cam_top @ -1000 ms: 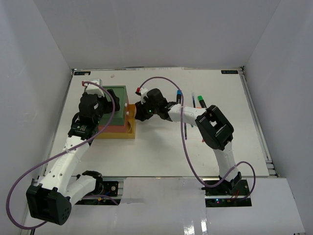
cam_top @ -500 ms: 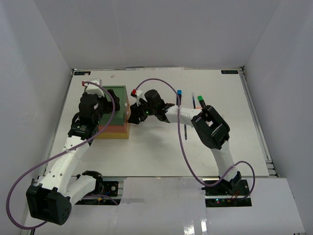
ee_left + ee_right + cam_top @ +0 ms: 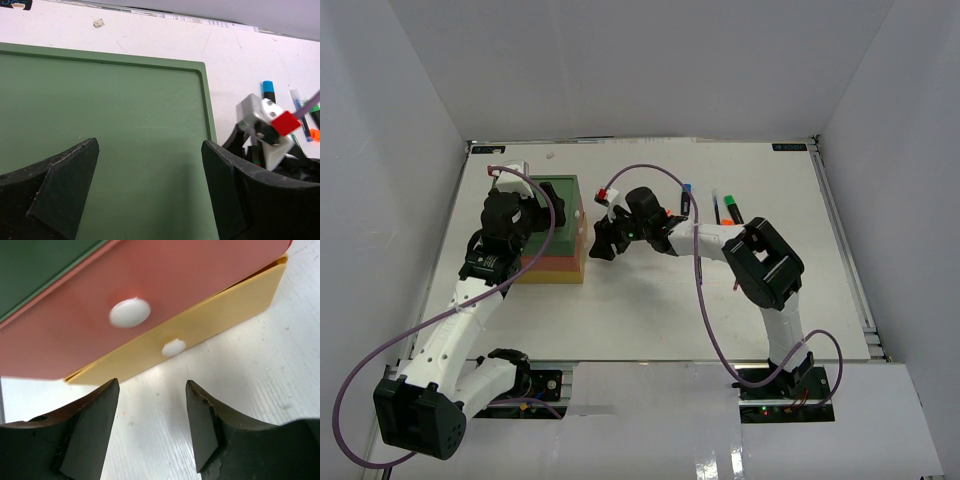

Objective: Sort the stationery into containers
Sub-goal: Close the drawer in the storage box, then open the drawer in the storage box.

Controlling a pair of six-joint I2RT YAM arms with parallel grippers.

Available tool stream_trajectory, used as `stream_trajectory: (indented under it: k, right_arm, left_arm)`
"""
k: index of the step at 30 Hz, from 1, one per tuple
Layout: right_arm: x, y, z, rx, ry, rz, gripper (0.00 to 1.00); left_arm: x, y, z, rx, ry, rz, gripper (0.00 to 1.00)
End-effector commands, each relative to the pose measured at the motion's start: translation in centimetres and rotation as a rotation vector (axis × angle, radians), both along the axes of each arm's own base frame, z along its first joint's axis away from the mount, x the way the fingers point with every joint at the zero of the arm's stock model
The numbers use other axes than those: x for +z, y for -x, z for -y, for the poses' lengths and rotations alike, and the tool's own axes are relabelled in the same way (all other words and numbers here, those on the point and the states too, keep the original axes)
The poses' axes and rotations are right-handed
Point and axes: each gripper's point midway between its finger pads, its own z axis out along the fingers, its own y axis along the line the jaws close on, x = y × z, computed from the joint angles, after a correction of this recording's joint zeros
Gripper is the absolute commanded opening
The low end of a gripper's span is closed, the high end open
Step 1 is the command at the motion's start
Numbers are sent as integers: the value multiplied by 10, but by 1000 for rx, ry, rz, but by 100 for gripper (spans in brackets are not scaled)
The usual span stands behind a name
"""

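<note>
The drawer stack stands left of centre, with a green top, a red-orange tier and a yellow tier, all closed. Each front carries a white knob. My left gripper is open and empty just above the green top. My right gripper is open and empty low over the table, just in front of the yellow tier's knob. A blue-capped highlighter, a green-capped one, an orange-capped one and a thin pen lie behind the right arm. No tape roll shows.
A small pale scrap lies near the table's back edge, also visible in the left wrist view. White walls close in the table on three sides. The right arm's purple cable arcs over the table's middle.
The yellow drawer stood pulled out a second ago and is now shut flush. My right gripper pushed toward the stack, then drew back a little to the right. The left arm has not moved.
</note>
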Motion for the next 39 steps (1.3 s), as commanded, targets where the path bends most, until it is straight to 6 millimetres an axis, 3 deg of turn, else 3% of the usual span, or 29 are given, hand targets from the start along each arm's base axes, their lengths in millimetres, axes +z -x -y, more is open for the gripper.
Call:
stream_trajectory:
  k: [1,5,11,27,39]
  right_arm:
    - [57,-9,12,44,-99,140,63]
    - [76,-3,22,124,-116,261,71]
    - [78,3,19,224,-116,317,87]
    - [86,-11,-4,368,-179,446,95]
    - [80,-16,-19,412,-196,423,88]
  left_arm:
    - [-29,12,7,-35,10,-120,94]
    - [-29,12,7,-37,9,-118,94]
    - [-29,12,6,-34,6,-117,94]
    - [-30,11,6,-33,2,-121,95]
    - [-31,11,6,-33,-1,-124,95]
